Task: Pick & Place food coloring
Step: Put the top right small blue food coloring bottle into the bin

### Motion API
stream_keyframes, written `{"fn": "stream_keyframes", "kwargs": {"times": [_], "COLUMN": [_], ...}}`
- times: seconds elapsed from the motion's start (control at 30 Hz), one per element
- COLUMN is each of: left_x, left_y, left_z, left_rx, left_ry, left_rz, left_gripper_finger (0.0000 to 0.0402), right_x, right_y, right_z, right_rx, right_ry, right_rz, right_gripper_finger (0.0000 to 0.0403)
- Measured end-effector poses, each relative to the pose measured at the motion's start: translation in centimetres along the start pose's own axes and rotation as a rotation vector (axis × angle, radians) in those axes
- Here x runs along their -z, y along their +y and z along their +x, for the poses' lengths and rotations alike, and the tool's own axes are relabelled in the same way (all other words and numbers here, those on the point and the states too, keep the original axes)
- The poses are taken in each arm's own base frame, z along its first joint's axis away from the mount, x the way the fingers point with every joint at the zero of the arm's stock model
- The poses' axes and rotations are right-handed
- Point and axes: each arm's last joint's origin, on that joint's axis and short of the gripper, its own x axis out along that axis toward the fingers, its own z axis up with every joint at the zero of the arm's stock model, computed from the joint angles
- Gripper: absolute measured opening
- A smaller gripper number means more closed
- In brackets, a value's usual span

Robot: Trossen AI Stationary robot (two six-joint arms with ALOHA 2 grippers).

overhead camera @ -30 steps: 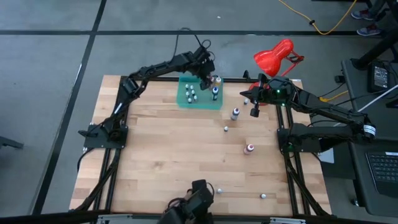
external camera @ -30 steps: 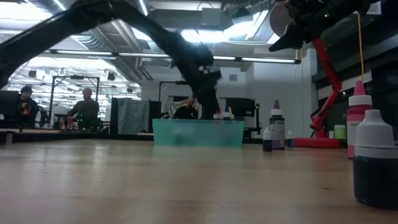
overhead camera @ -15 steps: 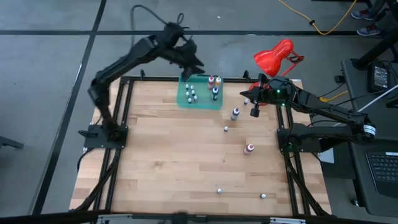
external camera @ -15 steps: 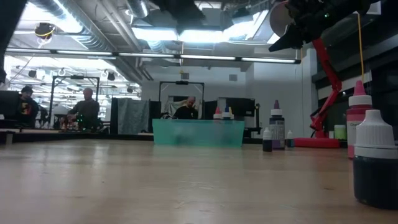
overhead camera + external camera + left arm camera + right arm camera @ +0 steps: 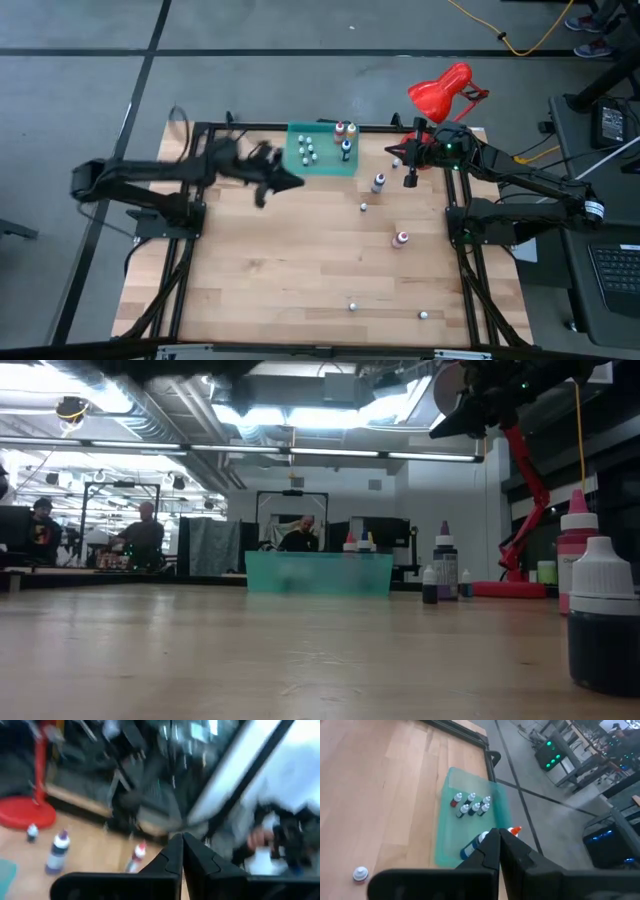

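Holding my left gripper [image 5: 292, 183] closed and empty above the table [image 5: 250, 260], just beside the green tray [image 5: 322, 165]. My right gripper [image 5: 410, 181] is closed, empty, near the red lamp [image 5: 440, 92]. Food coloring bottles [image 5: 308, 150] stand upright in the tray, long axes vertical, caps up; others [image 5: 378, 182] stand scattered on the table.
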Motion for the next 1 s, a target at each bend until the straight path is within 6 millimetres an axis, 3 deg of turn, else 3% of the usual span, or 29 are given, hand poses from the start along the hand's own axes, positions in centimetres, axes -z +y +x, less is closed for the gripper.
{"fn": "stream_keyframes", "kwargs": {"times": [0.17,0.37,0.67,0.9,1.0], "left_x": [6.7,10.4,10.1,14.0,13.9], "left_y": [-0.1,0.1,-1.2,0.9,0.8], "left_z": [-5.8,-11.1,-13.8,-13.9,-13.6], "left_rx": [-0.082,-0.047,0.088,-0.130,-0.105], "left_ry": [-0.288,-0.435,-0.417,-0.026,-0.017], "left_rz": [-0.016,-0.015,0.126,0.115,0.156], "left_gripper_finger": [0.0002,0.0002,0.0002,0.0002,0.0004], "right_x": [-0.1,-0.1,0.1,0.1,0.0], "right_y": [-0.1,-0.1,-0.1,-0.1,0.0], "right_z": [0.0,0.0,0.0,0.0,0.0], "right_rx": [0.008,0.007,0.009,0.006,-0.018], "right_ry": [-0.011,-0.010,0.013,0.006,-0.012], "right_rz": [0.003,0.003,0.007,-0.012,0.009], "right_gripper_finger": [0.0012,0.0012,0.0012,0.0012,0.0012]}}
